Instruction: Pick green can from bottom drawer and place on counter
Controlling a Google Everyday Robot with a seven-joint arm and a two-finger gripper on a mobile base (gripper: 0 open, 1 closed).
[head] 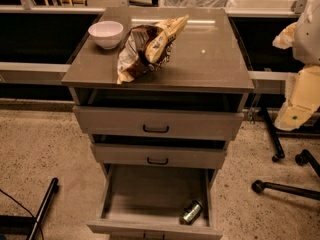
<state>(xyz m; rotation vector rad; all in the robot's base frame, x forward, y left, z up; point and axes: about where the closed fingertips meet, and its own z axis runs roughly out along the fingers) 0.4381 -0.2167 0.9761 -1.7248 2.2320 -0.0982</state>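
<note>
The green can (191, 212) lies on its side in the front right corner of the open bottom drawer (145, 199). The rest of the drawer floor is bare. The counter (210, 59) is the grey-brown top of the cabinet. My gripper (296, 115) is at the right edge of the view, on the end of the white and cream arm. It hangs beside the cabinet above the height of the counter, well above and to the right of the can, and holds nothing that I can see.
A white bowl (105, 33) stands at the counter's back left. A brown-and-yellow chip bag (148, 46) lies beside it. The two upper drawers (157, 124) are slightly open. Chair legs with castors (280, 184) stand on the floor at right, and a dark bar (42, 206) lies at left.
</note>
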